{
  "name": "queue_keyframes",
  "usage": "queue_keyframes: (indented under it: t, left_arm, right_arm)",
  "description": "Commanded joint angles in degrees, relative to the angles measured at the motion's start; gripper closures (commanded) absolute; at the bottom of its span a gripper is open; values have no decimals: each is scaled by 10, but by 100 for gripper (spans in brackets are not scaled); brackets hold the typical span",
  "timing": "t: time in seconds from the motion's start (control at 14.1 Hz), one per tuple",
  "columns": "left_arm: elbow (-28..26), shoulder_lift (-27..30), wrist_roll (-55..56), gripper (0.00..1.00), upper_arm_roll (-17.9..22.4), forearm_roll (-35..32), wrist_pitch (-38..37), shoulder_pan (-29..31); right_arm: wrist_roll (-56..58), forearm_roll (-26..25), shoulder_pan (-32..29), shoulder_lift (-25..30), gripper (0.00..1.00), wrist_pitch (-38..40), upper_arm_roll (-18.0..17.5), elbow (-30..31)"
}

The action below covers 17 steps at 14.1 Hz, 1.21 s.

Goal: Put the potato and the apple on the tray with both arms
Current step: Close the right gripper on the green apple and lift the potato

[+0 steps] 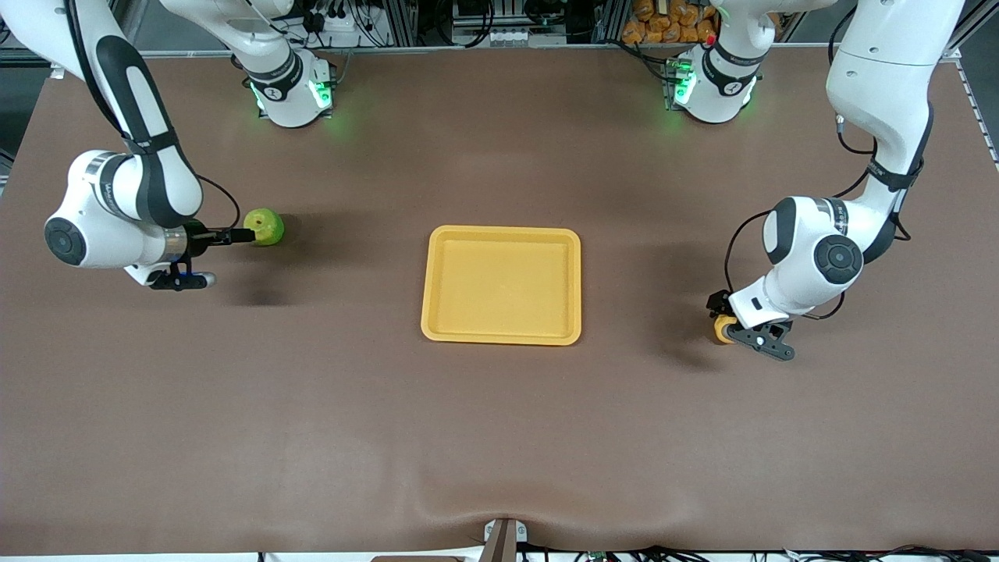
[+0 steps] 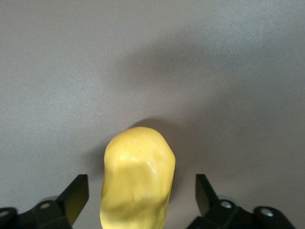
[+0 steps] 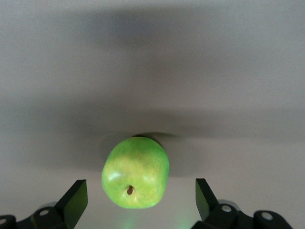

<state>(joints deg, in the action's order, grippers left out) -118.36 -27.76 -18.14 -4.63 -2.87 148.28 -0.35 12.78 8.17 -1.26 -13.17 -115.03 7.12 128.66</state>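
The yellow-orange potato (image 1: 723, 329) lies on the brown table toward the left arm's end. My left gripper (image 1: 732, 331) is down around it. In the left wrist view the potato (image 2: 138, 176) stands between the two black fingers (image 2: 76, 195) with a gap on each side, so the gripper is open. The green apple (image 1: 264, 226) lies toward the right arm's end, stem dimple showing. My right gripper (image 1: 248, 232) reaches for it from the side, open, with the apple (image 3: 136, 172) still ahead of its fingers (image 3: 76, 198) and untouched. The yellow tray (image 1: 503, 285) sits empty in the middle.
Both arm bases (image 1: 293, 90) (image 1: 714, 86) glow green along the table edge farthest from the front camera. A heap of orange items (image 1: 671, 19) lies off the table past the left arm's base. A small metal bracket (image 1: 503, 535) marks the nearest edge.
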Motion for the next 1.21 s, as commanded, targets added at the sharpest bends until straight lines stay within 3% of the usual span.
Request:
queue_keyframes:
  t: [0.0,0.07,0.64,1.14]
  left_arm:
    - [-6,0,-10,92,-2,-7,9,4]
    - [-8,1,-10,100,-2,-7,9,4]
    - [-6,10,7,100,-2,-6,10,3]
    - [-7,60,47,100,-4,-6,6,3]
  right_arm:
    - [-10,16,3,19,0,-30,-3,38]
    - [-10,18,3,19,0,-39,-3,47]
    - [-21,45,29,19,0,-108,-4,103]
    - [-23,44,36,20,0,-130,-1,124]
